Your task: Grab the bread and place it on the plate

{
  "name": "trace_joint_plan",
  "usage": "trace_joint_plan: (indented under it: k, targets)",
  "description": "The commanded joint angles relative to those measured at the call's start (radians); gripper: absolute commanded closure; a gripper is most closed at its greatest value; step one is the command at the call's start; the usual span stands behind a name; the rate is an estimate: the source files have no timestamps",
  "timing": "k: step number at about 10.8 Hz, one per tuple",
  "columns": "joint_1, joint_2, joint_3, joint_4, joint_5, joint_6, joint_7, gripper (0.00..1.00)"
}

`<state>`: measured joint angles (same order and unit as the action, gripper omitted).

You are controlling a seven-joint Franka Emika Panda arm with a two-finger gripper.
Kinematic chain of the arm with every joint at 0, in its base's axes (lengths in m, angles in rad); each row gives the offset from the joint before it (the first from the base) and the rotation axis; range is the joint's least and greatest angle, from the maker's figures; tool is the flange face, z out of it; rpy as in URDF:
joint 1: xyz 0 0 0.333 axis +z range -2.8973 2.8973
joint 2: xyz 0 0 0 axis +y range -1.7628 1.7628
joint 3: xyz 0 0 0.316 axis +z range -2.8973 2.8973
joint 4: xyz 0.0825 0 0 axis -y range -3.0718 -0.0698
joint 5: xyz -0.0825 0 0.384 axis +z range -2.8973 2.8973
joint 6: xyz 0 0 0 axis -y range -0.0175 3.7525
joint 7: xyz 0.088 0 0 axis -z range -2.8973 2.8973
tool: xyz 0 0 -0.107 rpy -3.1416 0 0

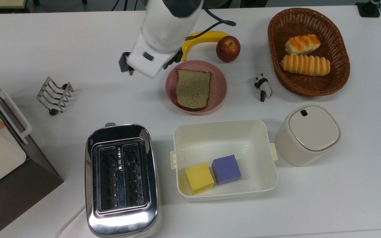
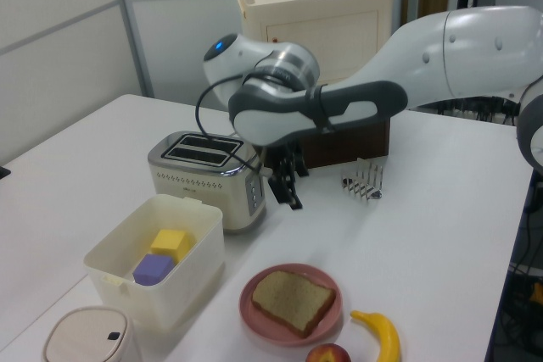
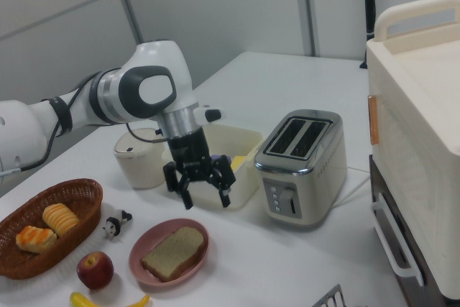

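The bread (image 1: 193, 89), a brown speckled slice with a darker crust, lies flat on the pink plate (image 1: 220, 77). My gripper (image 1: 148, 62) hangs above the table just off the plate's edge on the top view's left, open and holding nothing. In the left view the gripper (image 2: 288, 192) is raised beside the toaster, well behind the bread (image 2: 293, 301) on the plate (image 2: 253, 315). The right view shows the open gripper (image 3: 205, 193) above and behind the bread (image 3: 171, 253) and plate (image 3: 152, 239), its fingers (image 3: 185, 195) spread.
A chrome toaster (image 1: 121, 180) and a cream tub (image 1: 177, 138) holding a yellow and a purple cube stand near the front. A banana (image 1: 203, 38), apple (image 1: 228, 49), panda figure (image 1: 262, 86), wicker basket (image 1: 276, 29) of rolls, lidded canister (image 1: 308, 134) and toast rack (image 1: 54, 96) surround the plate.
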<state>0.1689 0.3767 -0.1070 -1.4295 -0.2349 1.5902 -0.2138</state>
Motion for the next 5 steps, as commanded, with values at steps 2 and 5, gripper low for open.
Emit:
trace_joint_plan:
  k: [2, 5]
  targets:
    - [-0.041, -0.108, -0.002, -0.022, 0.053, 0.143, 0.243, 0.0]
    - [-0.072, -0.18, -0.002, -0.029, 0.179, 0.131, 0.278, 0.0]
